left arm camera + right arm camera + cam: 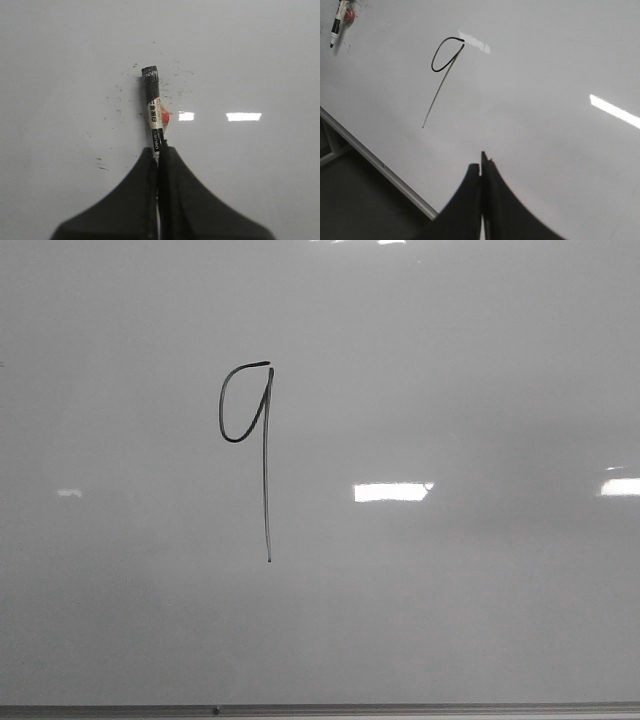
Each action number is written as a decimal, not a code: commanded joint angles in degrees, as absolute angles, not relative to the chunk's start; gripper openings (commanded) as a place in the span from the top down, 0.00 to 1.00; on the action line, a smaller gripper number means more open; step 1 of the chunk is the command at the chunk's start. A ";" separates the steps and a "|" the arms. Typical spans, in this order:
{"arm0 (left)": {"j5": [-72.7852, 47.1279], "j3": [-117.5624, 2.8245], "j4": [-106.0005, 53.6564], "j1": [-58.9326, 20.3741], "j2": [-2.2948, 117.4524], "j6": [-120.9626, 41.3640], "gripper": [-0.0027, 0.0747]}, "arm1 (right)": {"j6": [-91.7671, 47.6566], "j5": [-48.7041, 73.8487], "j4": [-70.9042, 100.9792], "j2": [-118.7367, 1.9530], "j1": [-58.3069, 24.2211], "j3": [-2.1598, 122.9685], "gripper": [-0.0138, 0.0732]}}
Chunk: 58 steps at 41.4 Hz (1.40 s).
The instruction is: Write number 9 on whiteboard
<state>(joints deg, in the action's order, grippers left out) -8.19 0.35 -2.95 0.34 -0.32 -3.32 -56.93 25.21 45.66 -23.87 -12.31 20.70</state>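
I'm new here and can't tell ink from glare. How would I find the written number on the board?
Start with the big glossy pale whiteboard filling the front view. Left of its middle stands the number 9, a thin black hand-drawn figure with a small narrow loop and a long straight tail. The other marks near it are bright white rectangular light reflections, not dark lines.

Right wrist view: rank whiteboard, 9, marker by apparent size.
1. whiteboard, fills most of the frame.
2. 9.
3. marker, smallest, though it lies far from the camera and is cut by the frame edge, so the look may mislead.
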 commanded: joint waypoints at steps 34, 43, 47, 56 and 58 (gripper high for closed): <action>-3.16 0.44 -2.93 0.44 -1.40 -2.66 0.99 | -19.03 10.84 17.38 -21.09 -12.00 19.72 0.92; -3.16 0.44 -2.93 0.44 -1.40 -2.66 0.99 | 0.00 -0.46 0.93 -15.61 -9.94 12.89 0.92; -3.16 0.44 -2.93 0.44 -1.40 -2.66 0.99 | 1.25 -1.49 0.93 -13.22 -6.55 9.78 0.92; -3.16 0.44 -2.93 0.44 -1.40 -2.66 0.99 | 1.25 2.66 0.93 -5.68 -0.90 2.13 0.92; -3.16 0.44 -2.93 0.44 -1.40 -2.66 0.99 | 1.25 3.51 0.98 -4.22 -0.08 0.76 0.92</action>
<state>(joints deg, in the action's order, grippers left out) -8.06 0.35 -2.95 0.34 -0.32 -3.20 1.08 6.16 1.77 -6.17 -1.65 1.61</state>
